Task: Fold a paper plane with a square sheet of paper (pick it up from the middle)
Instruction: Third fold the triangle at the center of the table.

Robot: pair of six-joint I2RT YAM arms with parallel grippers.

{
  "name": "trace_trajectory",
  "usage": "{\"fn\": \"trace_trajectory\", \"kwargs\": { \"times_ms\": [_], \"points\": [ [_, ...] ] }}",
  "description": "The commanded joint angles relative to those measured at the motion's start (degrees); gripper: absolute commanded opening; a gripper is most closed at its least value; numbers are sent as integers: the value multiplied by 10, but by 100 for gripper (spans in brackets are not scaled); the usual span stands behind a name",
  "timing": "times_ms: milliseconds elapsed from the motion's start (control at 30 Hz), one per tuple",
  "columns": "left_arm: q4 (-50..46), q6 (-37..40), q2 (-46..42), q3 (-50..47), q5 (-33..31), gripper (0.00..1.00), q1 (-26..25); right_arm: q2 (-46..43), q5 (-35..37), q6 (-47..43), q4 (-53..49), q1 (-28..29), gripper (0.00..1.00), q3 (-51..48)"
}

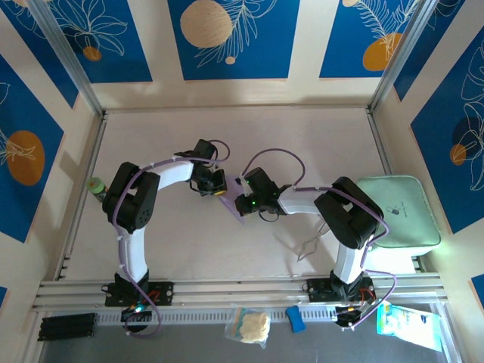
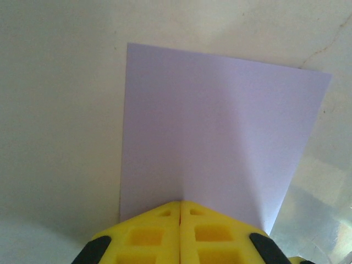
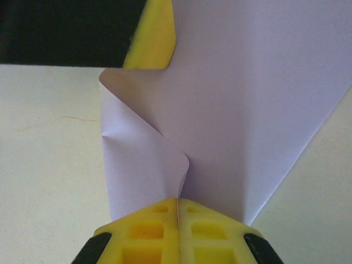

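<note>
Tightly in left gripper, right gripper: paper

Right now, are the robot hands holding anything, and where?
Both pinch the square sheet of paper: left gripper on one edge, right gripper on the opposite edge.

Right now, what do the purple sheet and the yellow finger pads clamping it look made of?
The square sheet of paper: thin matte lavender paper, going by its curl and crease by the right gripper. The finger pads: matte yellow, moulded with square pockets, likely plastic or rubber; the look leaves that open.
</note>
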Motion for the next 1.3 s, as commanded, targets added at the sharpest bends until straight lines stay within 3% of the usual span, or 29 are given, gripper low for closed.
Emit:
{"fn": "trace_trajectory", "kwargs": {
  "times_ms": [0, 200, 433, 567, 800, 1267],
  "points": [
    [-39, 17, 25, 4, -2, 8, 2, 17, -9, -9, -17, -3, 1, 12],
    [-48, 22, 21, 21, 5, 9, 2, 22, -14, -9, -24, -4, 1, 13],
    [-49, 6, -48, 57, -29, 20, 7, 28, -19, -4, -32, -5, 0, 9],
    [10, -33, -102, 3, -33, 22, 6, 33, -26, 2, -34, -6, 0, 14],
    [167, -125, -172, -152, 24, 21, -18, 43, -34, 7, -50, -7, 0, 28],
    [294, -191, -161, -264, 23, 14, -43, 48, -38, 5, -75, -11, 0, 41]
  ]
}}
